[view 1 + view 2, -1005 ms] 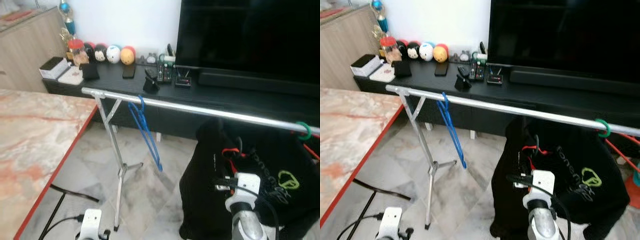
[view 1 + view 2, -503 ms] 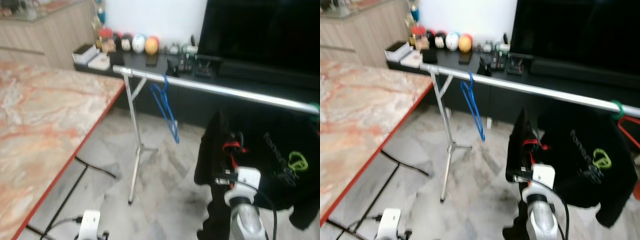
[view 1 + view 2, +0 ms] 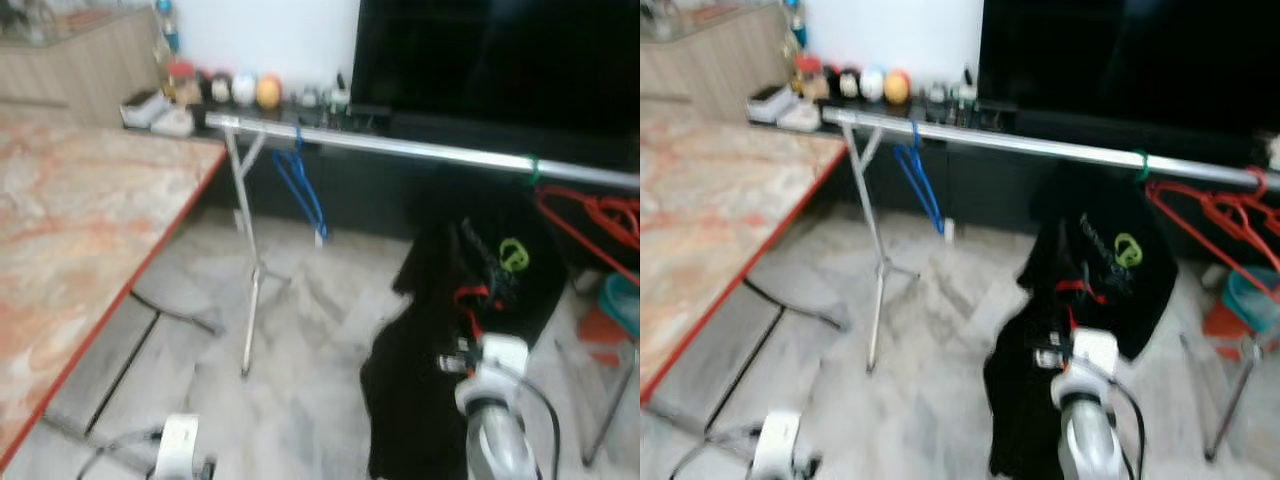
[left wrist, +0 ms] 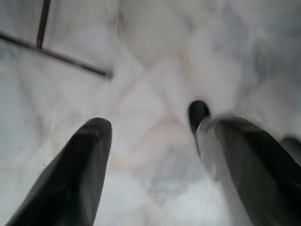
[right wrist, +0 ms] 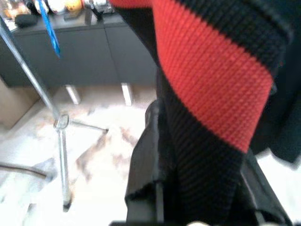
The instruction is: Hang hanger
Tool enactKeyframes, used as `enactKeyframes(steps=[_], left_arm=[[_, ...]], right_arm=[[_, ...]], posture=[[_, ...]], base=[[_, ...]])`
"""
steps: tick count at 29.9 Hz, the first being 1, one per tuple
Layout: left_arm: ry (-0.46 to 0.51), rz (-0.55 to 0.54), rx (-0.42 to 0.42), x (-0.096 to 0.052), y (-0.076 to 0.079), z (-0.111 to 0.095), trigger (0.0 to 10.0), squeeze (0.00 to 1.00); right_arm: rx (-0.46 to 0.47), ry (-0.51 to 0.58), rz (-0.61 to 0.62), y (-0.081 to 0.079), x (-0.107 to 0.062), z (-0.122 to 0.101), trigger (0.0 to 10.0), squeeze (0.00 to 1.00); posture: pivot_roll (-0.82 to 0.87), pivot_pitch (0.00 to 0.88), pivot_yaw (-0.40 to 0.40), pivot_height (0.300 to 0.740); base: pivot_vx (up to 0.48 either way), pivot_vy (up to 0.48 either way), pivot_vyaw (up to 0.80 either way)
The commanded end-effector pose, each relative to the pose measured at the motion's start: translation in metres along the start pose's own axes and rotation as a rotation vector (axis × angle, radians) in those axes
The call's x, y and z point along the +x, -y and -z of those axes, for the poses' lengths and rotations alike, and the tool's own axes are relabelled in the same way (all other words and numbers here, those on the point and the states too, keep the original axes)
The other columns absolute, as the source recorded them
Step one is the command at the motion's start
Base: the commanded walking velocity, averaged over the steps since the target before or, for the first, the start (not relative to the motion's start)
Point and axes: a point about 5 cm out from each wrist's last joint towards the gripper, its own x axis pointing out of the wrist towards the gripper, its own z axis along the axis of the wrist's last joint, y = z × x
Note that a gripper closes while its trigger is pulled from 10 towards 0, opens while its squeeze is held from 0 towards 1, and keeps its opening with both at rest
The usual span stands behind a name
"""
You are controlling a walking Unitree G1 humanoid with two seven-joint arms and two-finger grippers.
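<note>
A silver clothes rail (image 3: 420, 150) crosses the room in front of me. On it hang a blue hanger (image 3: 303, 190), a green hook (image 3: 532, 165) and red hangers (image 3: 595, 215) at the right end. My right gripper (image 5: 202, 160) is shut on a black garment (image 3: 440, 330) with a red-banded collar (image 5: 207, 75). The garment is held up below the rail. Low on the left, my left gripper (image 4: 146, 117) is open over the floor with nothing between its fingers.
A marble-topped table (image 3: 70, 230) with a red edge stands to my left. The rail's stand leg (image 3: 250, 290) rests on the tiled floor. Behind the rail are a dark cabinet with small items (image 3: 240, 90) and a large TV (image 3: 500, 60). A teal and orange object (image 3: 1240, 300) sits far right.
The whole picture has shifted, so the camera moved: the rail sits farther off and the red hangers have come into view. The black garment stays in my right gripper.
</note>
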Motion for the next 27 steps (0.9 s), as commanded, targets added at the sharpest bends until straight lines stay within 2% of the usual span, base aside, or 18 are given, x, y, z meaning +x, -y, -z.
enactKeyframes(steps=[1,17,21,27], left_arm=[[0.004,-0.010,0.004,0.0010,-0.0030,-0.0043,10.0,0.00],[0.015,-0.013,-0.005,0.0012,-0.0019,-0.0057,10.0,0.00],[0.016,-0.014,-0.004,0.0011,-0.0023,-0.0056,10.0,0.00],[0.019,-0.014,-0.001,0.0012,-0.0030,-0.0063,10.0,0.00]], right_arm=[[0.001,0.026,0.003,0.0001,0.0017,-0.0048,10.0,0.00],[0.009,0.025,0.006,-0.0006,0.0050,-0.0061,10.0,0.00],[0.010,0.022,0.008,-0.0009,0.0050,-0.0057,10.0,0.00],[0.005,0.027,0.004,-0.0016,0.0051,-0.0063,10.0,0.00]], posture=[[-0.03,0.001,-0.003,0.740],[-0.03,0.011,-0.004,0.740],[-0.03,0.014,-0.002,0.740],[-0.02,0.015,0.000,0.740]], base=[[-0.337,0.000,0.00],[-0.339,0.000,0.00],[-0.337,0.000,-0.76],[-0.337,0.000,0.00]])
